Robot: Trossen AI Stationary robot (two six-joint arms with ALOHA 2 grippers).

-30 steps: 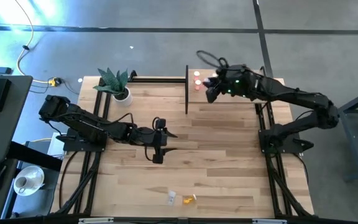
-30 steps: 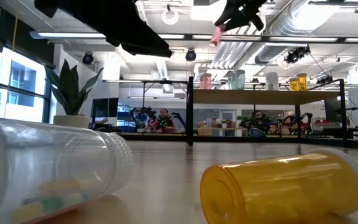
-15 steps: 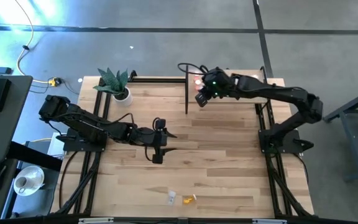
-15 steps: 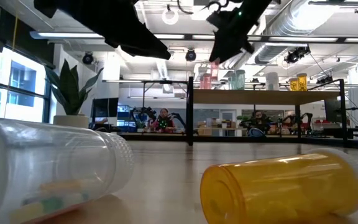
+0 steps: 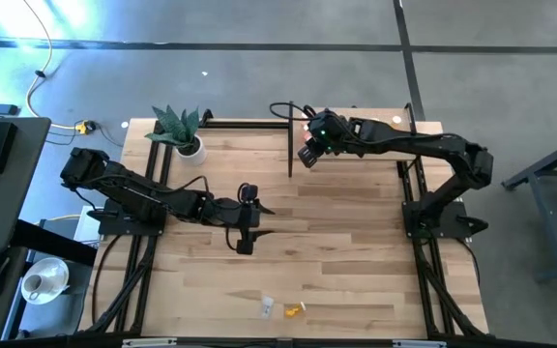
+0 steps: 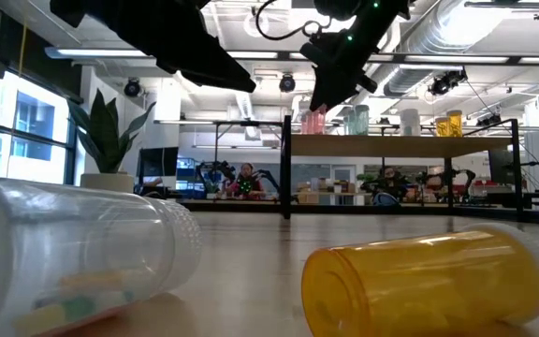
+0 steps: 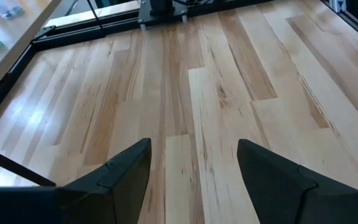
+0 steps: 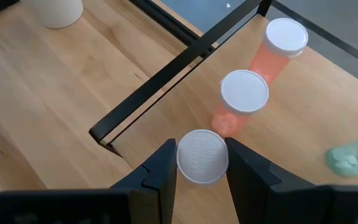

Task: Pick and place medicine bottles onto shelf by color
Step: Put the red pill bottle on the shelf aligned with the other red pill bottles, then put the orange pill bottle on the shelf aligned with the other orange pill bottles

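Tabletop (image 5: pixel 346 222) pale striped wood planks; shelf (image 8: pixel 166 124) light wood, black frame; two pink bottles (image 8: pixel 244 102) with white caps; ribbed white cap (image 8: pixel 202 157) between dark fingers (image 8: pixel 160 171); orange bottle (image 6: pixel 419 281) and clear bottle (image 6: pixel 73 253) lying; green plant (image 5: pixel 179 124), white pot (image 5: pixel 191 148).

On the bench (image 6: pixel 251 253) a clear bottle (image 6: pixel 73 253) and an orange bottle (image 6: pixel 429 281) lie on their sides up close. Far behind, the right tool (image 6: pixel 330 80) hangs over the shelf (image 6: pixel 391 145) beside pink bottles (image 6: pixel 312 121).
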